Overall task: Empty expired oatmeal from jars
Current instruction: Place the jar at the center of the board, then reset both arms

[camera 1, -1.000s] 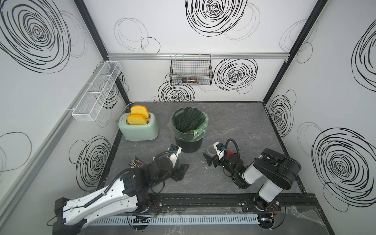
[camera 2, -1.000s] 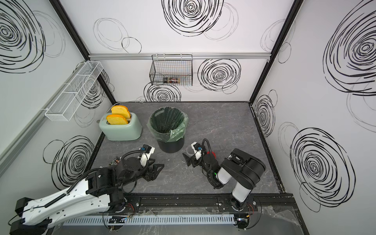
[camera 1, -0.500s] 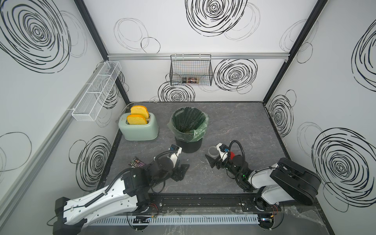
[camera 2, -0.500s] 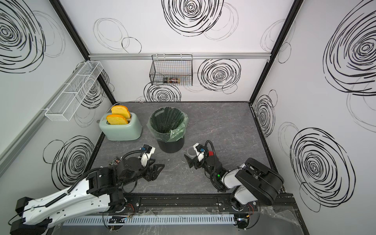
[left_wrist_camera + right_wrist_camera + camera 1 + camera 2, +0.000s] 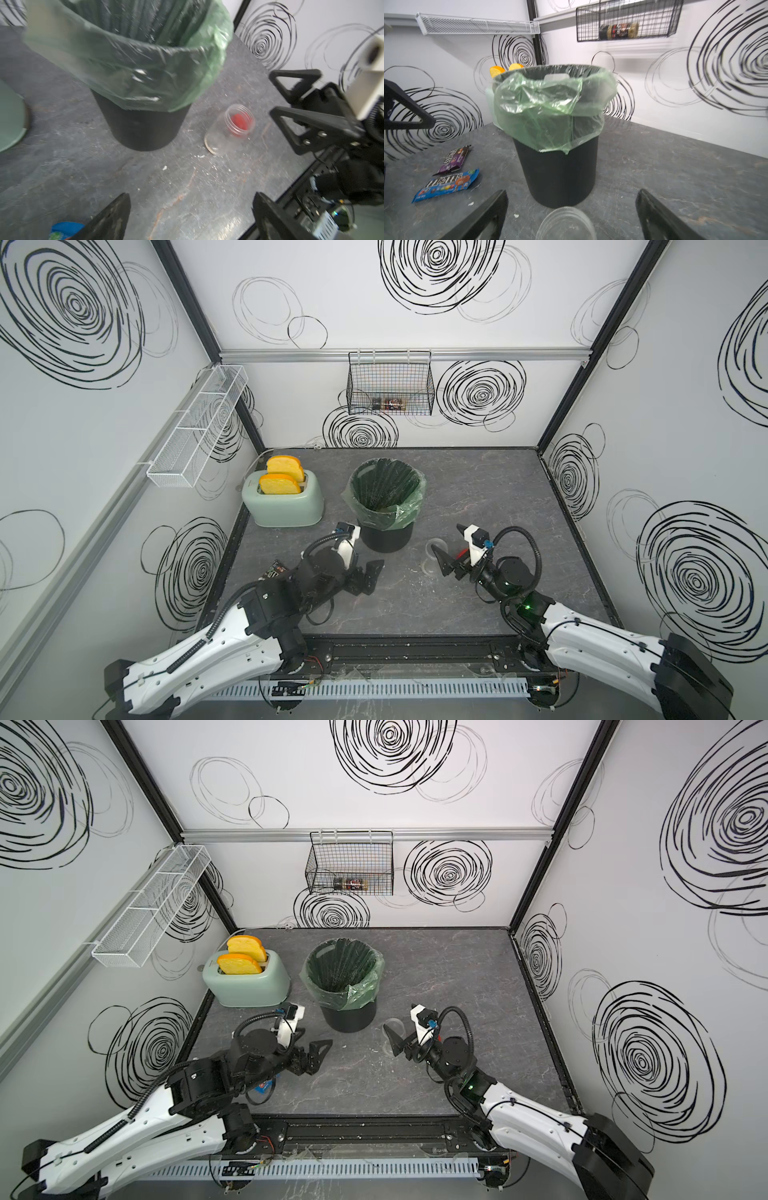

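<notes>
Top views are both showing the jar [image 5: 434, 548] standing upright and open on the bench [image 5: 490, 489], between the bin [image 5: 386, 540] and the right fingers [image 5: 441, 564]. Those fingers are hanging spread wide just beside the jar, one of them crossing in front of its lower wall. The left fingers [image 5: 374, 568] are hovering well above the bench on the bin's other side, well apart from the jar. A toaster [image 5: 286, 508] is sitting by the left wall, holding two slices.

Left wrist view is showing the left fingers [image 5: 108, 220] spread wide with only bare bench between them. The jar [image 5: 220, 137] is looking empty, with a gap separating it from the right fingers' tips. A red patch [image 5: 240, 124] is showing through its clear wall; whether it is lying inside or behind is unclear. Pale flakes [image 5: 165, 168] are lying scattered on the bench around it.

Right wrist view is showing the right fingers [image 5: 483, 218] wide apart, the jar [image 5: 566, 220] appearing low between them, untouched. The bin is standing beyond, and two candy packs [image 5: 446, 185] are lying beside it
</notes>
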Motion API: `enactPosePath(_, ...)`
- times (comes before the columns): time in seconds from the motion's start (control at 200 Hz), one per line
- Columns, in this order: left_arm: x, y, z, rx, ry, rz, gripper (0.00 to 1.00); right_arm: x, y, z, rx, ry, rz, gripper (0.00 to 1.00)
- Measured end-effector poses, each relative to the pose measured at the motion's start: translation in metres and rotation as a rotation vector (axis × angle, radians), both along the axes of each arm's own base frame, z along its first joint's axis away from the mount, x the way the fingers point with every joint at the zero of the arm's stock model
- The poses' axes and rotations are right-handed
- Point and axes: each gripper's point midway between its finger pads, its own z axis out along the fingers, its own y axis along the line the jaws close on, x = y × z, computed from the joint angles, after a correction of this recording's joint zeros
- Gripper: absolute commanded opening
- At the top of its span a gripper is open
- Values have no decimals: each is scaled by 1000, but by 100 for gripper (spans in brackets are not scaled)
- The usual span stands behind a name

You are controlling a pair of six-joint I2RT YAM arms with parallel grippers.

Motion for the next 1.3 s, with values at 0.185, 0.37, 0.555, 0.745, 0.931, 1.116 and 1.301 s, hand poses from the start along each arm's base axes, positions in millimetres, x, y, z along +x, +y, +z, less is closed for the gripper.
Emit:
enactPosePath(0.185, 56, 63, 24, -32, -109, 252, 96, 60, -83, 64, 18, -50, -291, 98)
enactPosePath(0.37, 105, 146, 27, -35, -313, 520, 96, 117, -196, 61, 57, 42, -628, 98)
enactPosePath(0.555, 118, 171, -39, 95, -370, 571, 96, 115, -252, -24, 62, 188, -877, 98)
enactPosePath(0.745, 111, 180, -107, 170, -345, 594, 96, 99, -272, -93, 20, 289, -1013, 98)
enactPosePath(0.931, 137, 151, -117, 275, -370, 487, 96, 94, -273, -90, 53, 226, -1019, 98)
enactPosePath(1.116, 146, 158, -111, 278, -460, 526, 96, 99, -261, -105, 8, 216, -960, 98)
enactPosePath(1.301, 162, 165, -102, 263, -466, 525, 96, 103, -214, -125, -129, 173, -791, 98)
